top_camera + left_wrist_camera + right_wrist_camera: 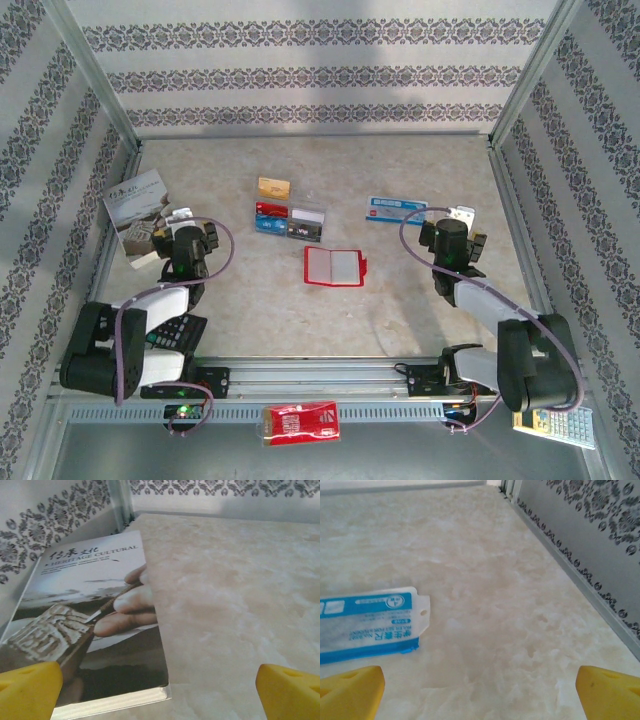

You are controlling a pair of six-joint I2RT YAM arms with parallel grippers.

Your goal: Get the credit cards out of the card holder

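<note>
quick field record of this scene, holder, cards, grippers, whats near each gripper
card holder: open, lying mid-table between the arms
orange-yellow card: flat on the table, apart from the holder, on its far side
left gripper: open, above the table by the booklet
right gripper: open, near the blue-white packet
held: nothing

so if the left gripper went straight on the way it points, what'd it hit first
Probably the book: it lies just ahead of the left gripper, before one finger, edge near the midline. Right of that is bare table. Its height above both is unclear.
</note>
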